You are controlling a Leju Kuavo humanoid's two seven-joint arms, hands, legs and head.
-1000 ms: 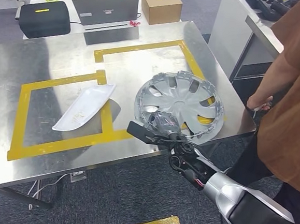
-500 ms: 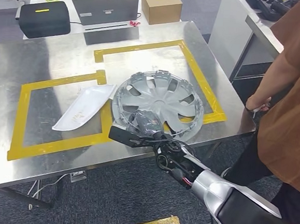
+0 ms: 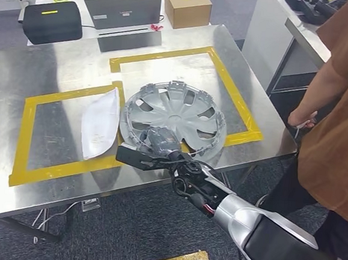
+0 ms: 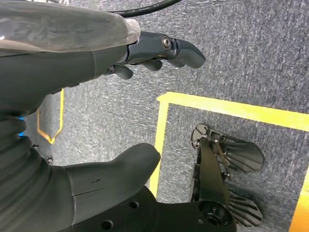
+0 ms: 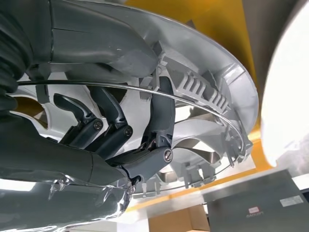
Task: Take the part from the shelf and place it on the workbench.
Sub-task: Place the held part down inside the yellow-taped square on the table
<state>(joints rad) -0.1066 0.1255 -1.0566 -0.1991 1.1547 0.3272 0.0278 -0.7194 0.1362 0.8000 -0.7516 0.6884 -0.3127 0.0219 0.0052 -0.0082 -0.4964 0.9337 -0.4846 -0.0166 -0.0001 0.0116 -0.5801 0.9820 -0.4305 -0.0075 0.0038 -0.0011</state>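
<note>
A silver hubcap [image 3: 177, 115] lies low over the steel workbench [image 3: 68, 67], across the yellow tape between the two marked squares. My right hand [image 3: 162, 147] grips its near rim from the table's front edge. In the right wrist view the dark fingers [image 5: 160, 121] hook through the hubcap's [image 5: 218, 92] ribbed inner side. The hubcap's left rim touches a white curved part [image 3: 101, 123] lying inside the left tape square. My left hand [image 4: 73, 58] hangs over the grey floor with thumb and fingers apart, holding nothing.
A person in a brown shirt [image 3: 341, 119] stands close at the table's right corner, one hand near the edge. At the back of the bench sit a laptop [image 3: 122, 8], a cardboard box [image 3: 187, 6] and a black case [image 3: 52, 21].
My right hand has carried the hubcap leftward along the front of the bench. Its rim has pushed the white part, which turned and slid further into the left square.
</note>
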